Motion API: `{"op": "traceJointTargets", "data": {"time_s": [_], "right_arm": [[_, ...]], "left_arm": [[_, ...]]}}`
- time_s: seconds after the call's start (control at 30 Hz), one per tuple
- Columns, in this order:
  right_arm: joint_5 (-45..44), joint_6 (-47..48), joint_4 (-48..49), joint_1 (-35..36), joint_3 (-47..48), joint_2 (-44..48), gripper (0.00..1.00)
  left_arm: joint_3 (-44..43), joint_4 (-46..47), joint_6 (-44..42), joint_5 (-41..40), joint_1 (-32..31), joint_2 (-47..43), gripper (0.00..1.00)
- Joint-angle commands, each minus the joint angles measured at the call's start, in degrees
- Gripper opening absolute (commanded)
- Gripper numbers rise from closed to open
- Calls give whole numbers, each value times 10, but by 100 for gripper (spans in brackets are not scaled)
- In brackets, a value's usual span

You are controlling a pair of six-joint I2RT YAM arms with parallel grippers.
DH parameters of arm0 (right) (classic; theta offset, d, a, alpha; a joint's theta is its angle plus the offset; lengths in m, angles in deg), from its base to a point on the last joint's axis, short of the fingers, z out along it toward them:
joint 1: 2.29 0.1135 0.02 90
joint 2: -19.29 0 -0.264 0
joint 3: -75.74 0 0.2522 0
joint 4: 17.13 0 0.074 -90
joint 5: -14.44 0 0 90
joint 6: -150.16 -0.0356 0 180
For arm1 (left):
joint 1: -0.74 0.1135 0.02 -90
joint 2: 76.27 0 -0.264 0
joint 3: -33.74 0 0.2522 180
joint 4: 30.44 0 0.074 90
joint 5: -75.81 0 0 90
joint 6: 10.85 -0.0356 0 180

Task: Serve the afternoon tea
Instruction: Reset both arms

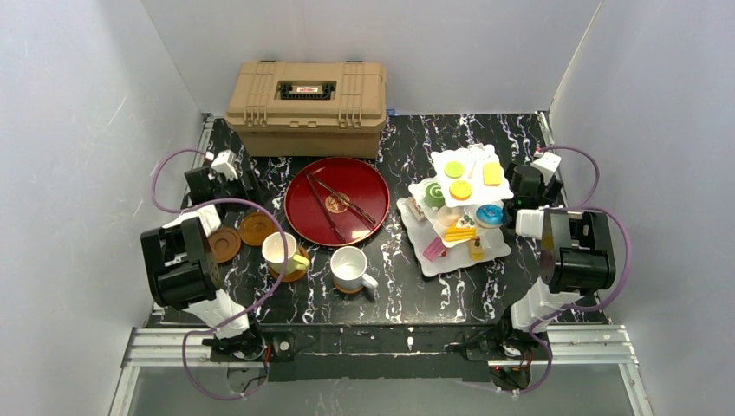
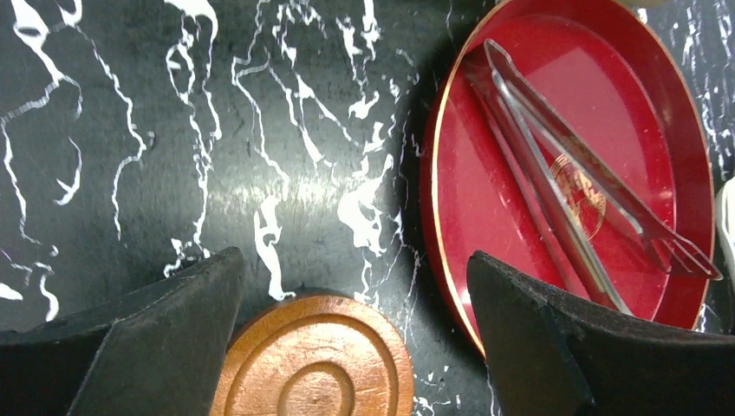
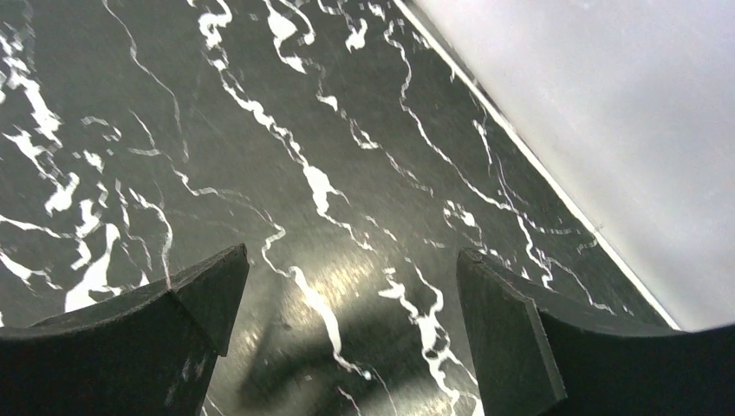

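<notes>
Left arm (image 1: 178,264) and right arm (image 1: 576,251), blocky black joint housings, white link segments, purple cables (image 1: 627,251) looping off each, left hand (image 2: 354,263) and right hand (image 3: 351,258), matte black wedge-shaped fingers (image 2: 165,338)

The left end effector (image 2: 354,260) hangs over the black, white-veined bench (image 2: 130,130), its two dark fingers (image 2: 173,329) spread wide at the bottom corners with nothing gripped between them. Low in the gap lies a round brown saucer (image 2: 316,364) with raised concentric rings, cut off by the lower edge. To the right sits a dark-red tray (image 2: 468,182) with a thin gold rim, apart from the saucer. Shiny metal tongs (image 2: 556,186) lie slantwise inside it, across a faint gold emblem (image 2: 579,195).
</notes>
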Motion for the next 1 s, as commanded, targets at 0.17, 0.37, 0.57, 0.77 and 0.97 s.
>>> {"op": "traceJointTargets", "data": {"time_s": [0.17, 0.37, 0.57, 0.77, 0.97], "right_arm": [[32, 9, 228, -2, -95, 7, 98], [12, 2, 217, -2, -111, 52, 98], [28, 8, 132, -2, -146, 143, 98], [51, 14, 168, 8, -235, 231, 98], [46, 24, 195, 17, -259, 237, 98]], "left_arm": [[95, 98, -17, -23, 1, -47, 98], [108, 122, -6, -15, 0, -44, 98], [132, 158, 2, -21, -6, -49, 98], [174, 221, 28, -69, -26, -74, 98], [212, 306, 28, -118, -60, -76, 98]]}}
